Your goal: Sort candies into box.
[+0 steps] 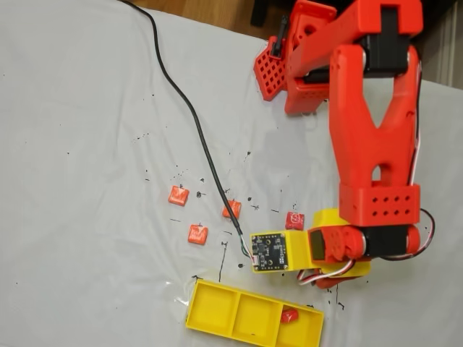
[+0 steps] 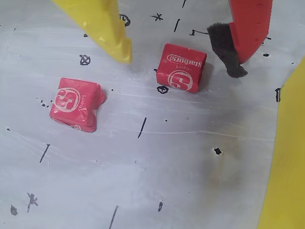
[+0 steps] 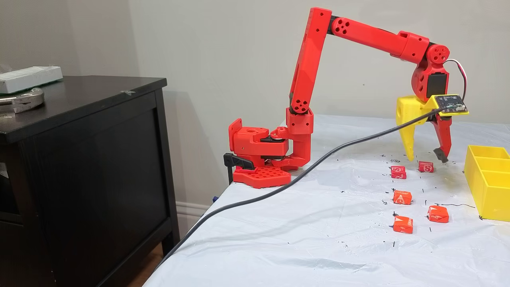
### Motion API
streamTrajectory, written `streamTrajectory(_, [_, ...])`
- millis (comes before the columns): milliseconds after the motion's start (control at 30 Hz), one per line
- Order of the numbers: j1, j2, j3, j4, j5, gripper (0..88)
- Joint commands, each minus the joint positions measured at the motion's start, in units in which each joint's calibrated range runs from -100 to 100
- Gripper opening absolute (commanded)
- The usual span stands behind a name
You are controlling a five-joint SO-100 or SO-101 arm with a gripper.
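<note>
Wrist view puts my pincer (image 2: 183, 52) over a candy (image 2: 181, 67), yellow finger (image 2: 107, 29) on one side and red finger (image 2: 249, 26) on the other, spread well apart with nothing between them but that sweet. I judge I am lined up this way so the two tips can drop either side of it; its flat faces should take a squeeze easily. A second candy (image 2: 76, 103) lies just beside, to the left in this view, far enough off that the yellow finger ought to miss it, though that is the risk.

In a fixed view from the side, my pincer (image 3: 425, 157) hangs just above the surface (image 3: 279, 231), not yet touching the sweet. Three more candies (image 3: 402, 197) wait nearer that camera. The box (image 3: 488, 181) sits close by at the right, so the carry will be short. In a fixed view from above, one candy (image 1: 290, 315) already lies in an end compartment of the box (image 1: 217, 300); I count five left outside.
</note>
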Motion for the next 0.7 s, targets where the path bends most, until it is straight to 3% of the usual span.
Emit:
streamTrajectory(0, [-1.27, 0.46, -5.03, -1.14, -0.20, 26.0])
streamTrajectory(533, [-2.09, 8.27, -10.67, -2.20, -1.12, 21.6])
streamTrajectory(667, [-2.18, 8.10, -10.22, -2.53, -1.32, 5.0])
